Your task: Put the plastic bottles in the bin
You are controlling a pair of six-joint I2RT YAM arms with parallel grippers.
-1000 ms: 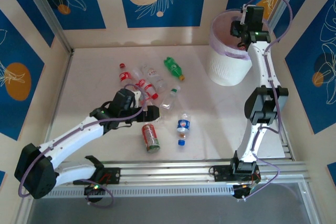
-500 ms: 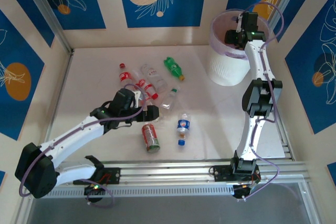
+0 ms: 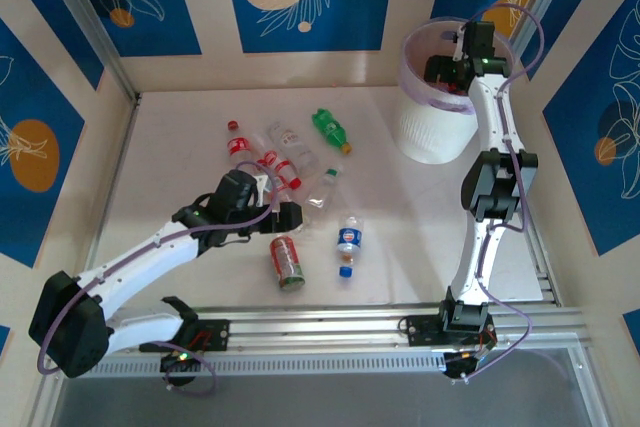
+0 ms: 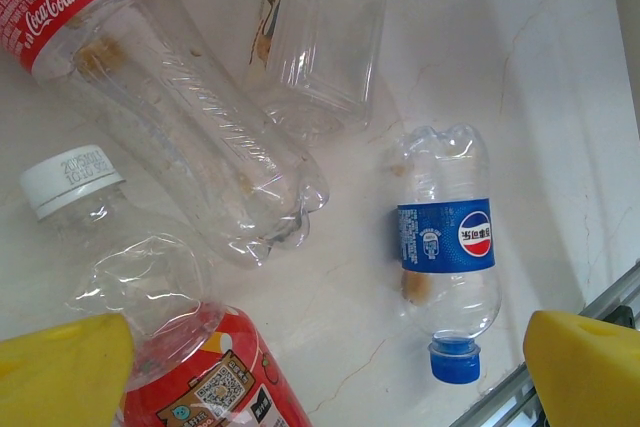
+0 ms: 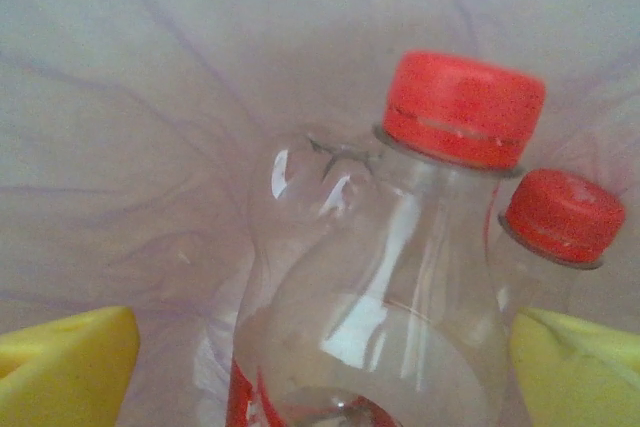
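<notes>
Top external view: right gripper (image 3: 447,69) sits lower than a second ago. It was above the rim of the bin (image 3: 425,137) at upper right of frame and now dips into the mouth. Its jaws have gone from about half open to spread wide.

Right wrist view: the yellow fingers (image 5: 65,367) are out at the two lower corners. A clear red-capped bottle (image 5: 400,277) stands between them against the purplish liner. There is a clear gap on the left side, so nothing is clamped. A second red cap (image 5: 563,215) shows just behind it at right, also inside the bin.

My read: this bottle has just been let go, so that drop is done or as good as done.

Left gripper (image 4: 325,367) has not moved over the same second. It is spread wide and holds nothing, hovering left of centre over the loose bottles.

Bottles and can left on the table (image 3: 180,147):
- blue-labelled bottle (image 3: 348,239), lower centre
- red drink can (image 3: 287,261), just left of the blue one
- green bottle (image 3: 331,129), upper centre
- cluster of clear bottles (image 3: 275,152), with red labels and caps, up from the left gripper

So the task is well short of finished. Likely next, the right arm lifts clear of the rim and one arm goes for another bottle.
</notes>
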